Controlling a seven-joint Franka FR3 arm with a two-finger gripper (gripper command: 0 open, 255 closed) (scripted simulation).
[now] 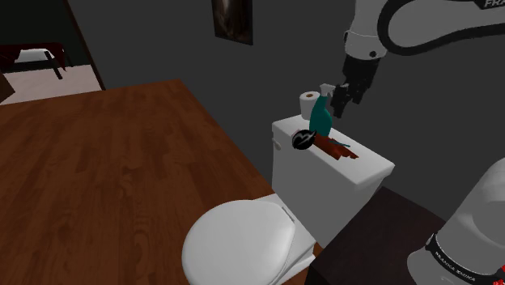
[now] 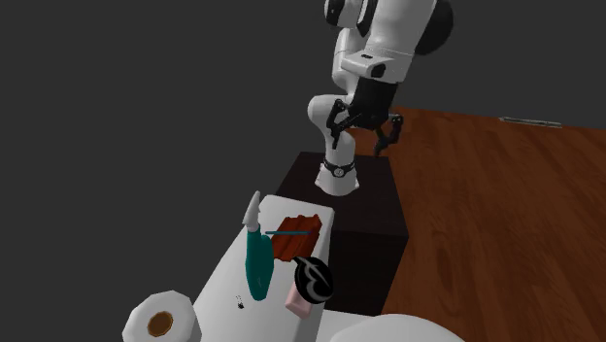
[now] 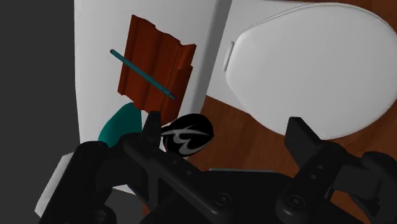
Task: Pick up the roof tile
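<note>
You have one roof tile, one teal bottle, one thin teal rod, one black ball, one paper roll.

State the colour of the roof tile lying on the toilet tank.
The roof tile is reddish brown, with a ridged surface; the wrist view shows it best.

Pictured atop the toilet tank: roof tile at the end nearest the stand, thin rod laid across it. Bottle set between tile and paper roll, round object at the front edge, just beside both. Hung above, well apart: gripper. Placed before the tank: toilet lid.
</note>
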